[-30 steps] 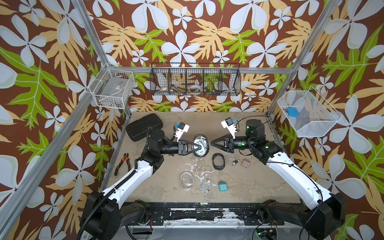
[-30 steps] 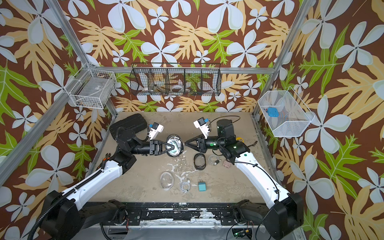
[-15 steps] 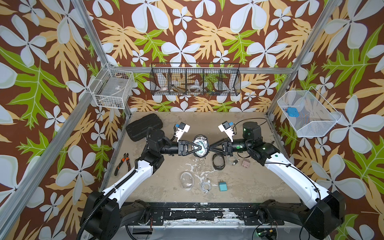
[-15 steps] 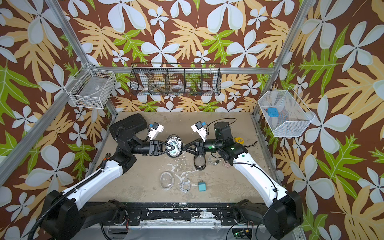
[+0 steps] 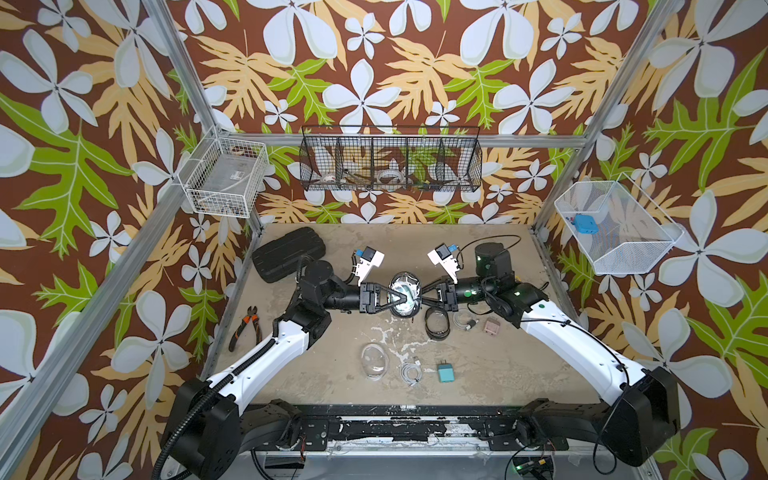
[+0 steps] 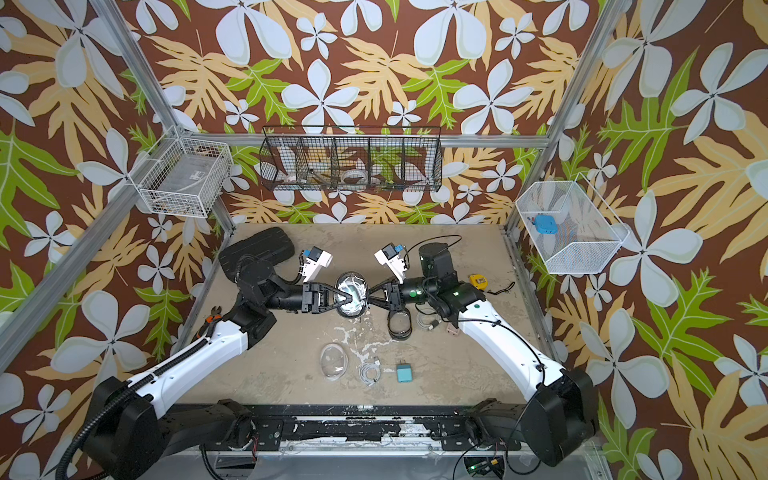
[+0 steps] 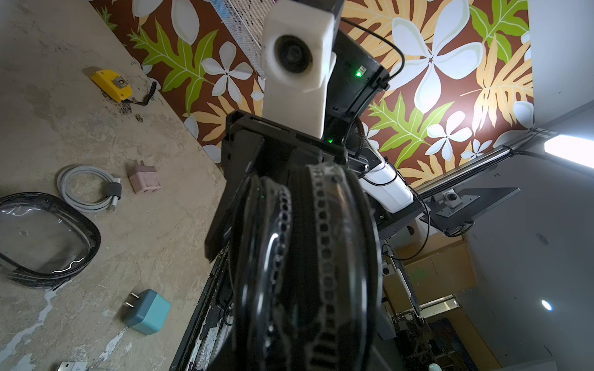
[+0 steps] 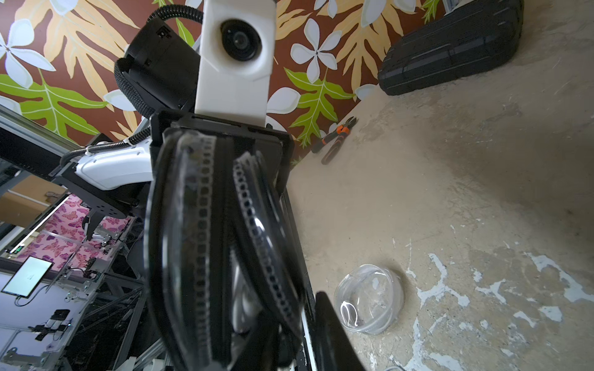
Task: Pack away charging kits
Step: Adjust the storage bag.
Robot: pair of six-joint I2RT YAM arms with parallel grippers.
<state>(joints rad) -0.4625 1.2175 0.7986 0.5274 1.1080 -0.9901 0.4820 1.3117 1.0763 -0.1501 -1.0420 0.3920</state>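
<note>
1. Left hand pinches the black-rimmed pouch, its zip gaping, over the counter's middle.
2. Right hand meets the pouch's opposite rim; whether it grips cannot be told.

The walls are brown, printed with white flowers and green and tan leaves. The tabletop is mottled beige with white flecks. On or above it:
- black-rimmed clear pouch
- clear pouch
- white cable
- teal plug
- pink plug
- black ribbed case
- orange-handled pliers
- yellow tape measure
</note>
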